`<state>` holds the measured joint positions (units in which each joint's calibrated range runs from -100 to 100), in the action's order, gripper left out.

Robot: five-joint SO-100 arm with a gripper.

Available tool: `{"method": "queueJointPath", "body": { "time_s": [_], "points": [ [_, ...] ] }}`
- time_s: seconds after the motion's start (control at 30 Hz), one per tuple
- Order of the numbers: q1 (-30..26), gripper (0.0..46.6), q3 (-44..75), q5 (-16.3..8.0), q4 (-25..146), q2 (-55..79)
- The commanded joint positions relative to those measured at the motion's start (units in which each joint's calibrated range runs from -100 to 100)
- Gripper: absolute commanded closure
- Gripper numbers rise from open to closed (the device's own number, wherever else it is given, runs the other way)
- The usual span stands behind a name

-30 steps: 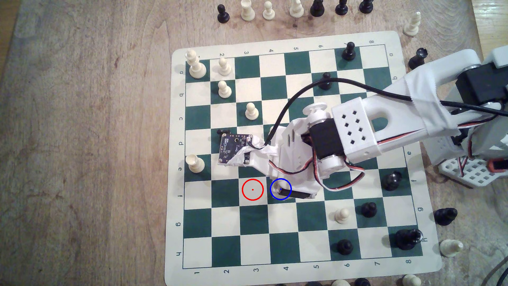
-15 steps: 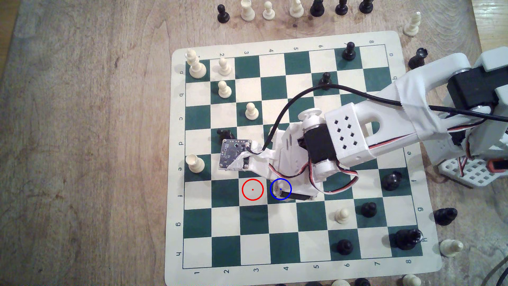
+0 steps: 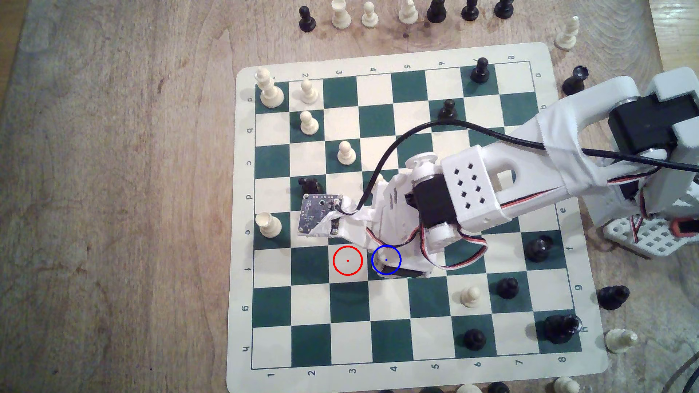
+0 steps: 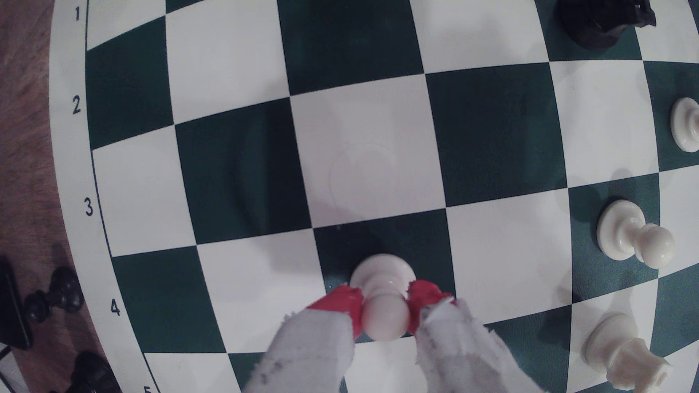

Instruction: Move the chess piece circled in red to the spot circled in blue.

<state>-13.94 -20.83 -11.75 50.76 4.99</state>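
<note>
In the wrist view the chess piece [image 4: 382, 270], a cream pawn with a ball head, stands upright between my red fingertips [image 4: 342, 302]. My gripper [image 4: 385, 304] is shut on its head and neck. Its round base is over a dark green square [image 4: 423, 242]; whether it touches the board I cannot tell. In the exterior view my gripper [image 3: 391, 266] sits over the spot [image 3: 378, 266], the blue-ringed green square, and partly covers it. The red-ringed cream square [image 3: 347, 260] beside it, toward the exterior view's left, is bare.
Near the arm on the board [image 3: 242, 189] are a black knight [image 3: 310, 185], a cream piece [image 3: 268, 225] and a cream pawn [image 3: 346, 153]. A cream pawn [image 3: 470, 296] and black pawn [image 3: 507, 288] stand toward the exterior view's right. Captured pieces line the board's edges.
The forearm and wrist camera board have shifted slightly toward the exterior view's lower left. The gripper stays over the blue ring.
</note>
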Motion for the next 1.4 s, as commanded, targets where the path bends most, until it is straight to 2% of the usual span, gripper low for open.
{"method": "queueJointPath", "body": {
  "time_s": [0.0,0.13,0.27,0.3,0.47,0.67,0.97,1.17,1.2,1.3,1.33,1.37],
  "points": [
    [-0.1,44.7,3.7,0.1,-0.3,-1.0],
    [0.0,40.4,3.5,0.3,0.1,-1.3],
    [0.1,34.0,3.2,0.4,0.6,-2.6],
    [0.4,31.1,3.2,0.4,0.8,-3.5],
    [0.8,25.3,1.8,0.2,1.2,-6.4],
    [2.2,22.6,-2.5,0.4,1.7,-13.6],
    [0.3,20.7,-12.5,0.4,5.5,-27.2],
    [-1.2,20.8,-23.3,0.3,4.3,-39.1],
    [-0.4,23.6,-27.3,0.2,0.8,-45.2],
    [1.0,27.8,-32.5,0.3,-3.2,-53.8],
    [2.5,32.7,-36.1,0.5,-6.3,-58.6],
    [3.5,34.2,-38.6,0.5,-8.6,-61.6]
  ]
}}
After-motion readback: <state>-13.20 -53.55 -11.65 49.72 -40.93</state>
